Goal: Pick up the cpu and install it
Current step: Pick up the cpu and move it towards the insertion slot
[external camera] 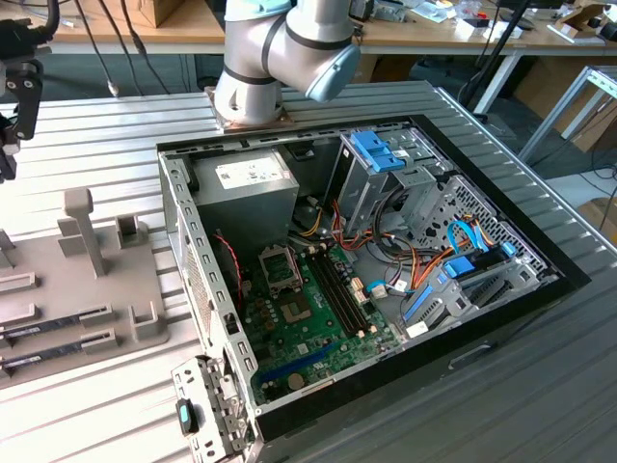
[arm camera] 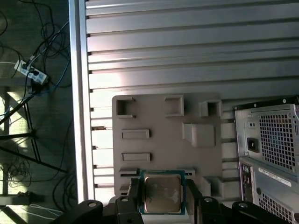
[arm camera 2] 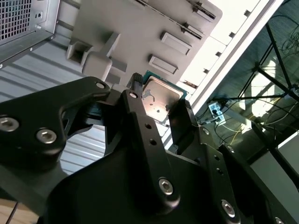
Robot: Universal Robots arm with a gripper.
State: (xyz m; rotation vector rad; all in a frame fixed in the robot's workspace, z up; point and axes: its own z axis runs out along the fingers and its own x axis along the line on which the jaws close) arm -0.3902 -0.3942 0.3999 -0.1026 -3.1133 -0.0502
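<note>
Setup is a ribbed metal table [external camera: 87, 145] in a workshop, with wooden benches and cables behind it. An open computer case [external camera: 453, 362] lies on its side on the table, with the base of the arm [external camera: 280, 48] just behind it. Inside you can see the green board [external camera: 318, 338], a grey power supply [external camera: 246, 188] and a mess of coloured cables. The square socket [external camera: 280, 268] sits between the power supply and the long dark memory slots. Toward the exterior view's left of the case is a grey tray [external camera: 58, 280] with posts and pockets, and a couple of dark memory sticks [external camera: 58, 328] lie in it. Both wrist views look past the gripper [arm camera: 162, 186] at that same tray [arm camera: 163, 121]. The black fingers [arm camera: 135, 196] are closed in on the cpu [arm camera: 162, 196], one on each opposite edge, so it's pinched flat between them. The silvery top faces the camera and a thin green rim shows around it. In the second wrist view the gripper [arm camera 2: 159, 95] has the cpu [arm camera 2: 161, 100] over the tray's edge. It looks to be held clear of the tray rather than resting in a pocket, well apart from the socket. A power strip [arm camera: 30, 72] lies on the floor beside the table.
</note>
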